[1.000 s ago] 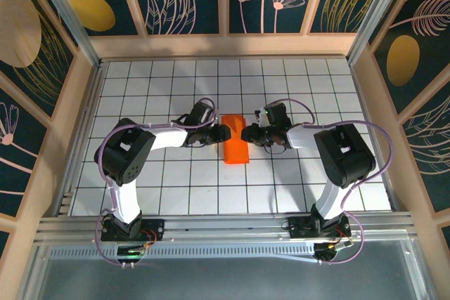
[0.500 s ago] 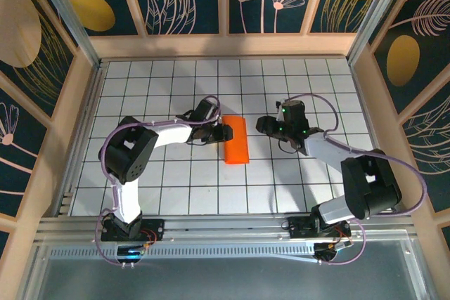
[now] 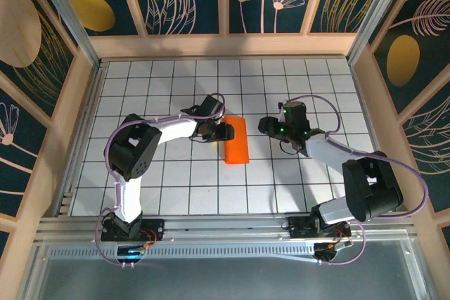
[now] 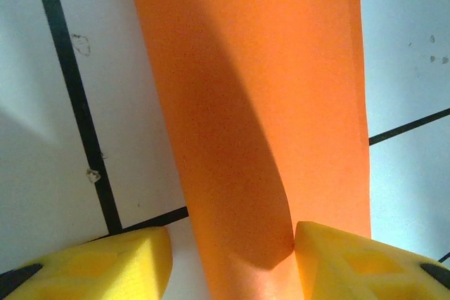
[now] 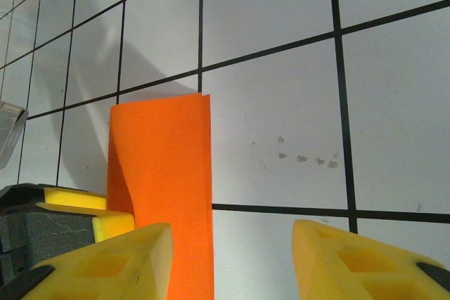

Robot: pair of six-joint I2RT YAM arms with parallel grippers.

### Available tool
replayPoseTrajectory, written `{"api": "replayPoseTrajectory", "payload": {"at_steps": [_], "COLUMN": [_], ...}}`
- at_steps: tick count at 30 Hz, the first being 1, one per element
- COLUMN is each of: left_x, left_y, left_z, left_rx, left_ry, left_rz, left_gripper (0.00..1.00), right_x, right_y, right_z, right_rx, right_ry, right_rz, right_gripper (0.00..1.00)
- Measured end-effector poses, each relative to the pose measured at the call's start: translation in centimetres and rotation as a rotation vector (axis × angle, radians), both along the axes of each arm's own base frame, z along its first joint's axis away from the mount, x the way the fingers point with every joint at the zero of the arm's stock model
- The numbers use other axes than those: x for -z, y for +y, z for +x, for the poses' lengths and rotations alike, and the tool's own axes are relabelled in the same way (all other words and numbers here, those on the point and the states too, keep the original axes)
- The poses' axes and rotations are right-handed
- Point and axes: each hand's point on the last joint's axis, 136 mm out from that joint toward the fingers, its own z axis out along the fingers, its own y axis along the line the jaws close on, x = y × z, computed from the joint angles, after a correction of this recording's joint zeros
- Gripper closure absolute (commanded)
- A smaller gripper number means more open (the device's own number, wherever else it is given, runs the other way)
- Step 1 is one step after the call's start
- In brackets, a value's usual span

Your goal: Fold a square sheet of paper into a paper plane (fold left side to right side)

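Seen from above, the sheet of paper [image 3: 236, 140] lies on the bench [image 3: 176, 75] as a narrow folded strip between my two pincers. My left pincer [image 3: 223, 132] touches its left long edge. My right pincer [image 3: 265, 126] stands off on the other side, apart from the paper. A second ago the right one was hard against the strip's right edge. It has since drawn away and spread its jaws, while the left has barely shifted.

At my left wrist the jaws stand apart and the strip runs ahead between them. A curved shadow lies across the strip and its edge meets one finger [image 4: 358, 261]. Bare bench shows beside the other finger, so I clamp nothing. The fold looks not yet flat, though shadow makes the lift hard to judge. I would press low on the strip and stroke along the crease, not shove sideways, which could skid the sheet.

At my right wrist the jaws are open and empty, with the strip ahead and to their left. I would return here only to pin the free edge.
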Motion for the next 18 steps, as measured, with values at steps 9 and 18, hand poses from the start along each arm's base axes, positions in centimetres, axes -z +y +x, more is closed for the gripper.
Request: {"api": "replayPoseTrajectory", "payload": {"at_steps": [9, 18], "left_x": [0.11, 0.19], "left_y": [-0.11, -0.15], "left_z": [0.02, 0.03], "left_rx": [0.012, 0.013], "left_ry": [0.016, 0.037], "left_rz": [0.023, 0.04], "left_gripper": [0.45, 0.44], "right_x": [0.2, 0.21], "right_y": [-0.08, -0.08], "right_z": [-0.13, -0.14], "right_rx": [0.001, 0.0], "right_ry": [0.006, 0.007], "right_rz": [-0.002, -0.002], "right_gripper": [0.51, 0.52]}}
